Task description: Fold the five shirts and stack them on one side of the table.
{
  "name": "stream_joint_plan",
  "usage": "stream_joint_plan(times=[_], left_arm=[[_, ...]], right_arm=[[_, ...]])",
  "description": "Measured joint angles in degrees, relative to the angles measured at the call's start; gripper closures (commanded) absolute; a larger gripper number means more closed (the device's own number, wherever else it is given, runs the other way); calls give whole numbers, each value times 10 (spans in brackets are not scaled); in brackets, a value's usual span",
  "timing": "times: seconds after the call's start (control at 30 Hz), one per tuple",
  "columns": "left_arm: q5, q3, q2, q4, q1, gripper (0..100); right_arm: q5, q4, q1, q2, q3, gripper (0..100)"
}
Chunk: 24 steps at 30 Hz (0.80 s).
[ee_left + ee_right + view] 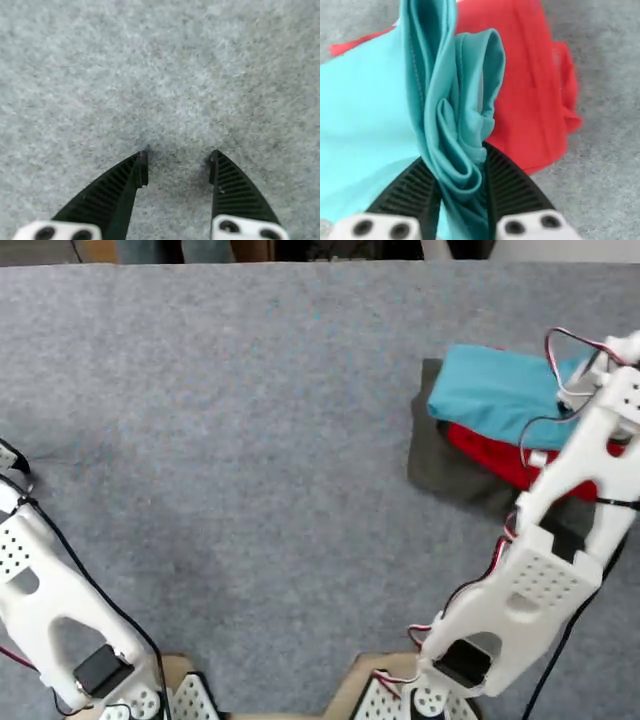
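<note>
A stack of folded shirts lies at the right of the table: a dark grey shirt [440,460] at the bottom, a red shirt [495,455] on it, and a teal shirt [495,390] on top. My right gripper [460,170] is shut on a bunched fold of the teal shirt [455,115], above the red shirt [530,90]. The right arm [560,500] stretches over the stack's near edge. My left gripper [177,167] is open just above bare grey cloth, at the table's left edge, with nothing between its fingers.
The table is covered by a grey felt cloth [220,440]. The left arm [50,600] sits at the near left corner. Both arm bases [400,695] stand at the front edge.
</note>
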Motion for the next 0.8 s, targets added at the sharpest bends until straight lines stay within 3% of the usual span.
stream_joint_plan(times=[0.2, 0.43, 0.53, 0.63, 0.73, 0.8], left_arm=[[0, 0, 0, 0, 0, 780], [0, -1, 4, 0, 7, 780], [0, -1, 4, 0, 9, 780], [0, -4, 4, 9, 17, 834], [-9, -20, 4, 31, 36, 975], [-31, -27, 5, 40, 56, 956]], right_arm=[[0, 5, 4, 0, 3, 947], [0, 10, 4, 0, 3, 645], [1, 10, 4, -1, 3, 588], [1, 11, 4, -25, 3, 653], [1, 11, -5, -82, 3, 828], [1, 11, -21, -127, 3, 964]])
